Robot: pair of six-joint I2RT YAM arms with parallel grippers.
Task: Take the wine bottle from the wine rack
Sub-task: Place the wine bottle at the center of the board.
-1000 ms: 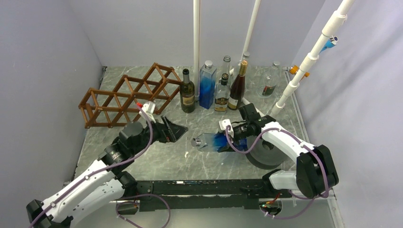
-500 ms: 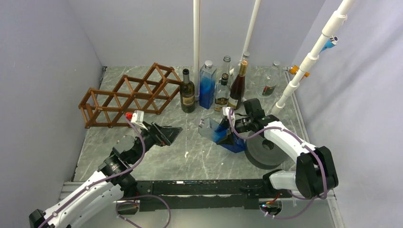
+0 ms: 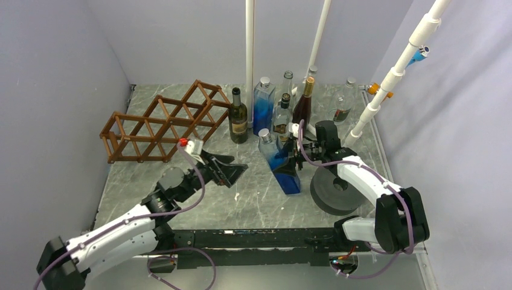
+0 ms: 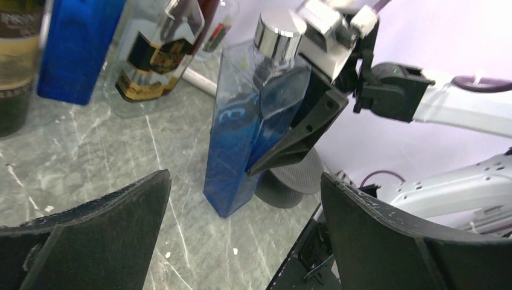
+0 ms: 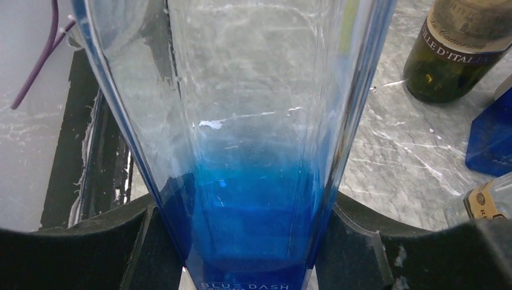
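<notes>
The blue-tinted square bottle (image 3: 279,162) is already off the wine rack (image 3: 162,124) and well apart from it, right of the middle of the tabletop (image 3: 241,202). A second ago it lay on its side with its silver cap toward the left arm. Half a second ago it was half raised. Now it is nearly upright, its cap leaning toward the rack side and its base above the tabletop. The right claw (image 3: 297,152) is clamped across its body; the right wrist view shows a black finger pressed on either side of the glass. Every rack cell that can be seen is empty, so I judge the removal itself done. What remains is to square the bottle up, set it down and let go.

The left claw (image 3: 232,171) has swung from near the rack toward the bottle. It hovers with its jaws spread wide and holds nothing.

Low on the held bottle, white letters read "BLUE DASH". On the dark green wine bottle (image 5: 465,48) behind it, the label shows "D'ITALIA"; the script line above that is too broken to read. A squat clear bottle (image 4: 148,78) carries a black-and-gold label whose text is blurred.
</notes>
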